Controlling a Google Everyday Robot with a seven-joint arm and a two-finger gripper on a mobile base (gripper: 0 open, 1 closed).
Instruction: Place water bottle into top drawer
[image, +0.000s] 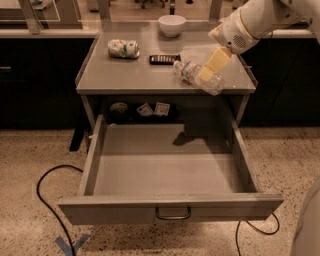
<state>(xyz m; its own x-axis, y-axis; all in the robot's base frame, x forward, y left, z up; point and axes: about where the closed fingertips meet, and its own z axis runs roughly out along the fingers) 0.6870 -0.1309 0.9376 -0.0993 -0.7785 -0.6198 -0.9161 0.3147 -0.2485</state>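
The water bottle (192, 72), clear and crinkly with a pale label, lies tilted at the front right of the grey table top (130, 75), cap pointing left. My gripper (209, 74) reaches down from the upper right and is open above the bottle, with one yellowish finger (215, 61) across its body. The bottle's base hangs over the table's front edge. The top drawer (125, 207) is pulled fully open below it, with a curved handle (173, 214) on its front panel. A shadow falls on the drawer floor under the bottle.
A crushed green-and-white can (123, 48), a white bowl (172, 25) and a dark flat object (164, 59) sit on the table top. Small items (154, 109) lie on the shelf behind the drawer. A black cable (45, 200) loops on the floor at left.
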